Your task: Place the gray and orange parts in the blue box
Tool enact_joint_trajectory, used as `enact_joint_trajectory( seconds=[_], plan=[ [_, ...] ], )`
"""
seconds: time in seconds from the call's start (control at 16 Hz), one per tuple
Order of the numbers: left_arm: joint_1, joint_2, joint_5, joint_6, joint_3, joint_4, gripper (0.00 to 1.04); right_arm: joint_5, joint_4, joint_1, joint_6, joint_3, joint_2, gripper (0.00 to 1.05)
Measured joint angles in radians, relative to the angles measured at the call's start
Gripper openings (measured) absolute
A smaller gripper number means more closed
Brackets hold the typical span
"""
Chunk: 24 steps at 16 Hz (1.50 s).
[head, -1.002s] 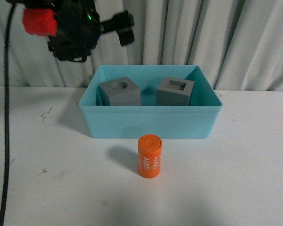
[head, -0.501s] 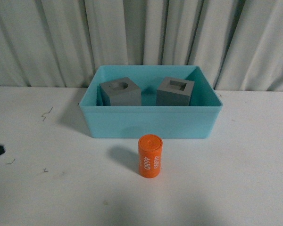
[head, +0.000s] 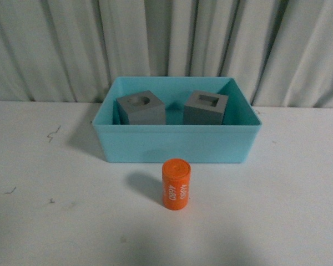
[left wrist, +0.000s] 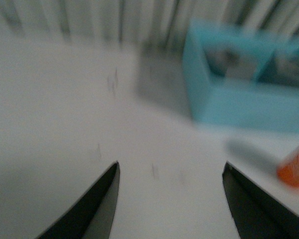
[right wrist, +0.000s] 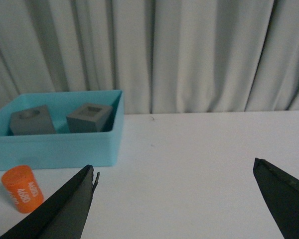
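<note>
your orange cylinder [head: 176, 192] stands upright on the white table [head: 288, 210], just in front of the near wall of the blue box [head: 177, 145] and apart from it; it is bright orange, flat on top, with white digits running down its side; its shadow falls to the left on the table; the two gray parts lie inside the box: the gray cube with the round recess [head: 141, 108] on the left, the gray cube with the square recess [head: 206, 108] on the right, both matte, recesses facing up, a gap of blue between them; the box is a light turquoise tub with a rimmed edge, much wider than either cube; you have bare table on every side of the cylinder, and wide bare table to the box's right in the right wrist view; a pale pleated curtain [head: 166, 39] hangs close behind the box; your left gripper [left wrist: 170, 167] is partly open with nothing between its fingers, though its view is blurred; your right gripper [right wrist: 174, 165] is spread wide and holds nothing, over bare table to the right of the box
</note>
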Motion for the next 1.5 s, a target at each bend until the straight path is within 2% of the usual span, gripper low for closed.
enact_joint_trajectory(
  seconds=[0.06,0.25,0.31,0.44,0.81,1.5],
  plan=[
    [0.006,-0.134,-0.016,0.058,0.021,0.047,0.49,-0.005,0.003,0.002,0.0,0.0,-0.002,0.98],
    [0.003,-0.361,-0.013,0.119,-0.001,-0.192,0.07,-0.003,0.002,0.002,0.0,0.0,-0.001,0.98],
    [0.003,-0.471,-0.013,0.122,0.001,-0.308,0.02,-0.003,0.002,0.002,0.0,0.0,-0.001,0.98],
    [0.003,-0.613,-0.013,0.122,0.001,-0.433,0.02,-0.003,0.002,0.002,0.0,0.0,-0.001,0.98],
    [0.003,-0.837,-0.013,0.122,0.0,-0.645,0.02,-0.003,0.002,0.002,0.0,0.0,-0.001,0.98],
    [0.003,-1.084,-0.013,0.122,0.0,-0.889,0.02,-0.003,0.002,0.002,0.0,0.0,-0.001,0.98]
  ],
)
